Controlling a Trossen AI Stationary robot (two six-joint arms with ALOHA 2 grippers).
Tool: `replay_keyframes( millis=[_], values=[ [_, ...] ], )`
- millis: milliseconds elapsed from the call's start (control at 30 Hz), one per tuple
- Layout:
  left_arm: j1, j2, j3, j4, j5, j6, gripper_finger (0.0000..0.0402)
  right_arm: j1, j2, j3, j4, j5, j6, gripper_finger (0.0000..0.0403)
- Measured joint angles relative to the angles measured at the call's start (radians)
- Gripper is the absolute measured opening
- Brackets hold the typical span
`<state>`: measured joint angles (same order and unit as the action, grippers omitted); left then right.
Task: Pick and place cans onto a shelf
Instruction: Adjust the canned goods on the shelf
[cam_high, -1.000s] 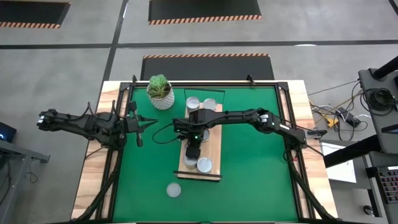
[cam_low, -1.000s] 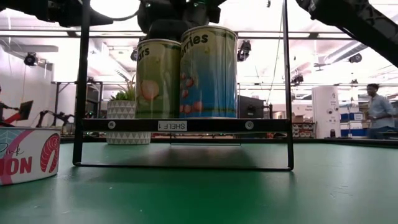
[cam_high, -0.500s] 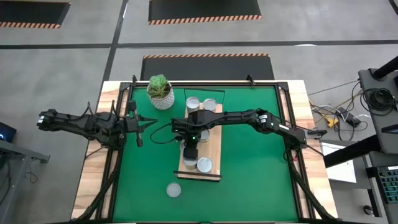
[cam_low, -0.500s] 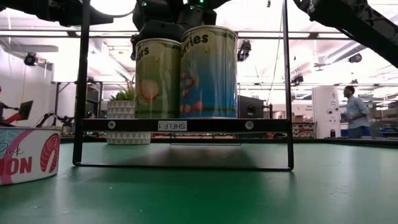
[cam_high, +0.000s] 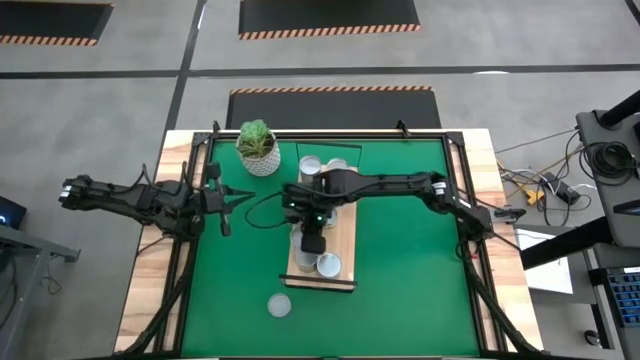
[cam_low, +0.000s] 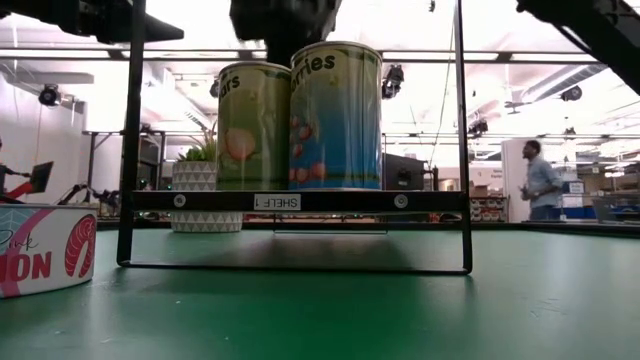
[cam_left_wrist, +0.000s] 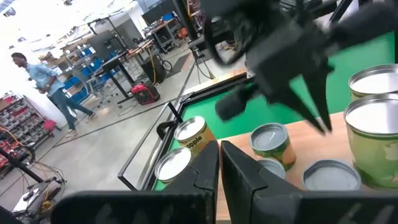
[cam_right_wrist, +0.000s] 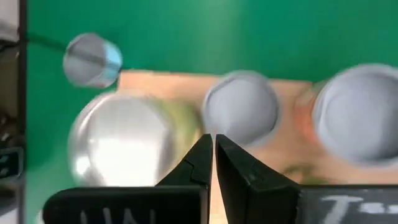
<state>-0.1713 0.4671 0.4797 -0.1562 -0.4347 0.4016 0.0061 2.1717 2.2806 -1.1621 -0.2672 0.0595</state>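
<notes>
Several cans (cam_high: 328, 264) already stand on the shelf (cam_high: 347, 236); my right hand (cam_high: 312, 243) hovers mid-frame, closed and empty — cans remain above (cam_high: 337, 167) and lower left (cam_high: 279, 305); left hand (cam_high: 222, 198) closed, idle.

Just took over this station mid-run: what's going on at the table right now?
The robot is stocking cans onto the wooden shelf. The right gripper hovers shut and empty over the cans on it. One can waits alone on the green mat, and two more sit on the shelf's far end. The left gripper is parked, shut, near the mat's left edge.
</notes>
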Motion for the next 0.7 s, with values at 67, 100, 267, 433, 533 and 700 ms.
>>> replay_keyframes(
  millis=[67, 100, 267, 433, 533, 700],
  values=[
    [0.000, 0.003, 0.000, 0.000, 0.000, -0.010, 0.0000, 0.012, -0.017, 0.000, -0.037, 0.003, 0.001, 0.0011],
    [0.000, 0.003, 0.000, 0.000, 0.000, -0.011, 0.0000, 0.018, -0.023, -0.001, -0.050, 0.005, 0.001, 0.0011],
    [0.000, 0.003, 0.000, 0.000, 0.000, -0.014, 0.0000, 0.054, -0.021, -0.005, -0.148, 0.007, -0.005, 0.0011],
    [0.000, 0.003, 0.000, 0.002, 0.000, -0.018, 0.0000, 0.086, -0.022, -0.005, -0.153, 0.006, -0.007, 0.0011],
    [0.000, 0.003, 0.000, 0.004, 0.000, -0.018, 0.0000, 0.098, -0.019, -0.007, -0.117, 0.006, -0.016, 0.0011],
    [0.000, 0.003, 0.000, 0.007, 0.000, -0.018, 0.0000, 0.105, -0.017, -0.008, -0.084, 0.006, -0.026, 0.0011]
  ],
)
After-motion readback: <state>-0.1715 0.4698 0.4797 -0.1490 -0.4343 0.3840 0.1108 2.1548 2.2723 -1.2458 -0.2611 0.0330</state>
